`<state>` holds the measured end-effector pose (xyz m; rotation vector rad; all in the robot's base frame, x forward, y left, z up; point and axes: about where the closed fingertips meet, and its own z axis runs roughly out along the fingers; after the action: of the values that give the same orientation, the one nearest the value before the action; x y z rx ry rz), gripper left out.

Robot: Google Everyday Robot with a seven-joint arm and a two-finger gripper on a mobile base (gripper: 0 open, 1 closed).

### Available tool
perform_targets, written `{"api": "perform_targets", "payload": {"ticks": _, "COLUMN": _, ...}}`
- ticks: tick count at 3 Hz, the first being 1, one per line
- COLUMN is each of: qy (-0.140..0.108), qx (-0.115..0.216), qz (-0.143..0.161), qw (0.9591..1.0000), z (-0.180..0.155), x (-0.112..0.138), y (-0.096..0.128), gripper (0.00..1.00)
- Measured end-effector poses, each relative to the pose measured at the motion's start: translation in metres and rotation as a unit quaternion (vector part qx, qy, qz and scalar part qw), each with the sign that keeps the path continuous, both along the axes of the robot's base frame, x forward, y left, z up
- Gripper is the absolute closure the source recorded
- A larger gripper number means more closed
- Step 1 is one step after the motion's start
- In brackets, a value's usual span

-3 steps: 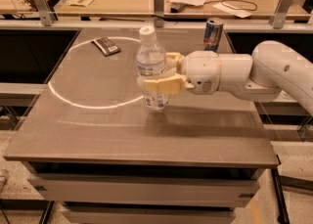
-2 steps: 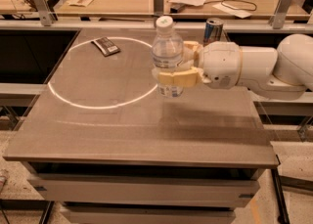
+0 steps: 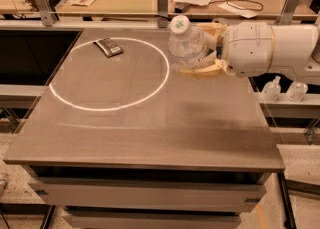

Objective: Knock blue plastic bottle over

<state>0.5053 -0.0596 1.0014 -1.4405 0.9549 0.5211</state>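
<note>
I have the gripper [image 3: 197, 48] near the far right corner of the worktop [image 3: 150, 138], closed around the blue plastic bottle [image 3: 184, 45], with one tan finger [image 3: 205, 69] under it and the other behind. The bottle tilts with its white cap leaning toward the camera. Its base is hidden by the gripper, but it looks to be off the worktop rather than standing on it.

My main worry is how close we are to the far and right edges. A round bottle let go here could roll off the worktop instead of coming to rest on its side. If it drops base first, it might land upright, and the task would not be done. The plastic is smooth and soft, so it could also slip or twist in the grip before I choose where to let go. I would rather tip it inward, toward the white ring [image 3: 75, 100].

By my count there is one blue plastic bottle, one gripper, one white ring and one dark packet [image 3: 108, 47] just inside the ring's far side. Two small bottles [image 3: 272, 89] sit below, beyond the right edge.
</note>
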Motion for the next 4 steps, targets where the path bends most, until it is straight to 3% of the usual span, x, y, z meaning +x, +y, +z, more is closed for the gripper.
{"api": "perform_targets", "payload": {"ticks": 1, "qy": 0.0, "qx": 0.0, "qz": 0.0, "qw": 1.0, "z": 0.0, "x": 0.0, "y": 0.0, "gripper": 1.0}}
{"api": "perform_targets", "payload": {"ticks": 2, "qy": -0.033, "qx": -0.037, "qz": 0.002, "qw": 0.9988, "z": 0.0, "x": -0.002, "y": 0.004, "gripper": 1.0}}
{"api": "perform_targets", "payload": {"ticks": 3, "qy": -0.118, "qx": -0.099, "qz": 0.011, "qw": 0.988, "z": 0.009, "x": -0.015, "y": 0.004, "gripper": 1.0}}
{"api": "perform_targets", "payload": {"ticks": 4, "qy": -0.198, "qx": -0.159, "qz": 0.052, "qw": 0.9658, "z": 0.012, "x": -0.018, "y": 0.002, "gripper": 1.0}}
